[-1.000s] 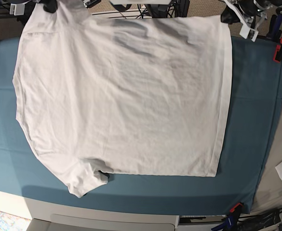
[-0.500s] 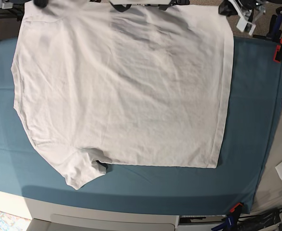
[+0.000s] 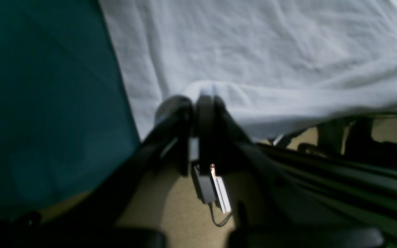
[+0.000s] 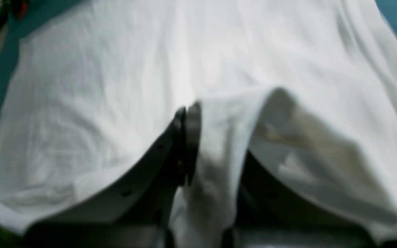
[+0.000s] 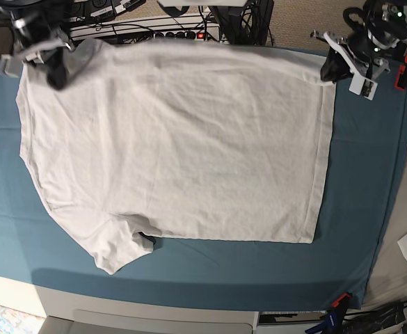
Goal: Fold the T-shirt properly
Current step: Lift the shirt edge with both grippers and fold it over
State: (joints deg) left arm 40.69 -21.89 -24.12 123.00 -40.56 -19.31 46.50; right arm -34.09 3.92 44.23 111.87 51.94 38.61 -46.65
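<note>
Up close on your left wrist camera, the left gripper (image 3: 203, 100) has its fingers pressed together on a pinch of the T-shirt (image 3: 253, 55) at its hem corner, with the teal cloth (image 3: 47, 103) off to one side. On your right wrist camera, the right gripper (image 4: 186, 112) is likewise clamped onto a raised fold of white fabric, which drapes down over one finger.

Further out, your base view shows the T-shirt (image 5: 182, 146) spread flat and wrinkled on the teal cloth (image 5: 360, 209). Its long axis runs across the picture: the straight hem lies toward that view's right, the shoulders and one short sleeve toward its left, that sleeve poking out at the lower left. The far edge sits at the table's back edge, held at both corners, the left gripper (image 5: 330, 67) at the hem corner and the right gripper (image 5: 53, 69) at the shoulder end.

You can read no print, label or writing anywhere on the shirt.

Farthest back, cables run behind the table.
</note>
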